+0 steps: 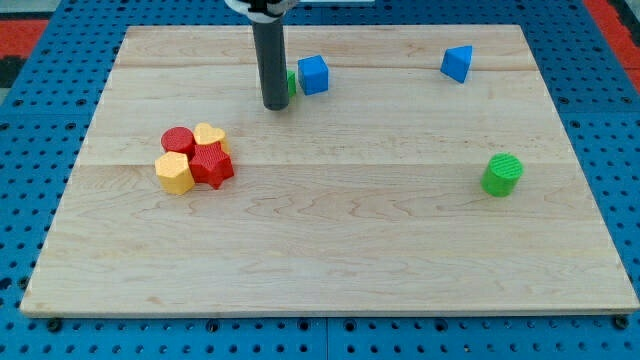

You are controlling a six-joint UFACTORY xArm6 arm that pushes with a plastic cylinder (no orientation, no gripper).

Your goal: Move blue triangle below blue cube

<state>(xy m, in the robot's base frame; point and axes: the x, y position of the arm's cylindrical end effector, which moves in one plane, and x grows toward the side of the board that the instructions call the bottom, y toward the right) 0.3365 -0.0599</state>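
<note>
Task barely begun, tool a bare rod holding nothing.
My tip (275, 105) sits beside the blue cube (313, 75); the blue triangle (457, 63) waits near the worktop's (330, 250) top-right corner.

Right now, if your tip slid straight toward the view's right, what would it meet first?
Probably the green block, half hidden behind the rod, right beside my tip, with the blue cube just past it. Depth is unclear: the tip may pass just below both.
</note>
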